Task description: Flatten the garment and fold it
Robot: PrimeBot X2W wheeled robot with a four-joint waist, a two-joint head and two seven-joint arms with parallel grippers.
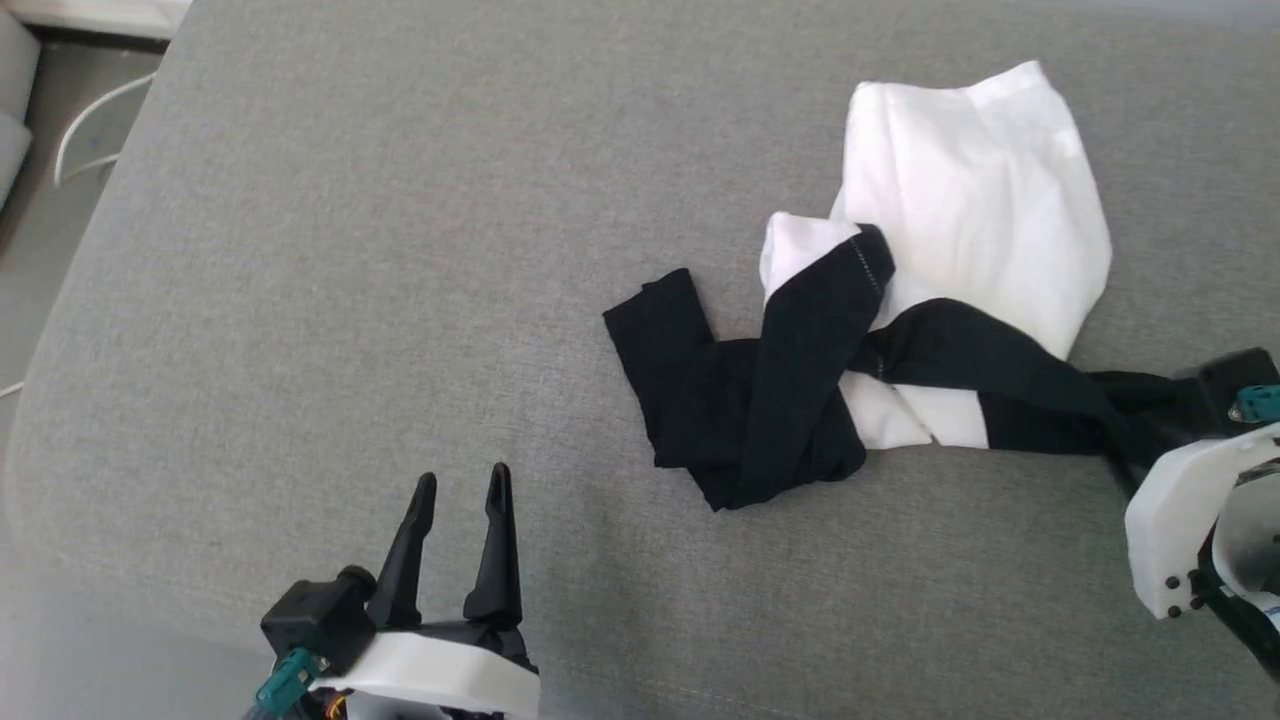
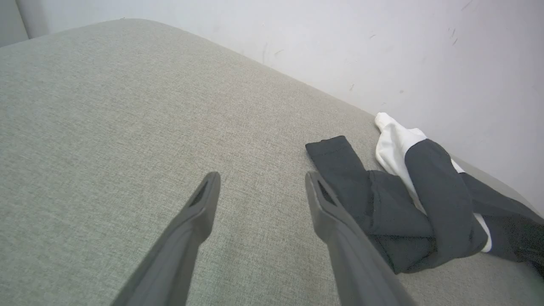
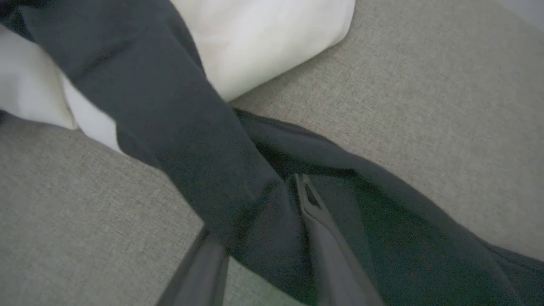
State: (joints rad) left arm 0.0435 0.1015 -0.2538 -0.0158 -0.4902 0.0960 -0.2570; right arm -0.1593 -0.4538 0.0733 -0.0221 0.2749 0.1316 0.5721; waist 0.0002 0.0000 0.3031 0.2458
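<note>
The garment (image 1: 970, 200) lies crumpled on the right half of a grey cushion. Its white body is at the back and its black sleeves cross in front. In the left wrist view the garment (image 2: 425, 199) sits to the right of my fingers. My left gripper (image 1: 462, 478) is open over bare cushion, well left of the cloth; its fingers show in its own wrist view too (image 2: 262, 176). My right gripper (image 1: 1150, 435) is at the right edge, where one black sleeve runs into it. That sleeve (image 3: 170, 127) lies between my right gripper's (image 3: 267, 199) fingers and drapes over the left one, hiding its tip.
The grey cushion (image 1: 300, 250) stretches wide to the left of the garment. A pale wall (image 2: 382, 42) rises just behind the cushion's far edge. Floor and a white cable (image 1: 90, 130) lie past the cushion's left edge.
</note>
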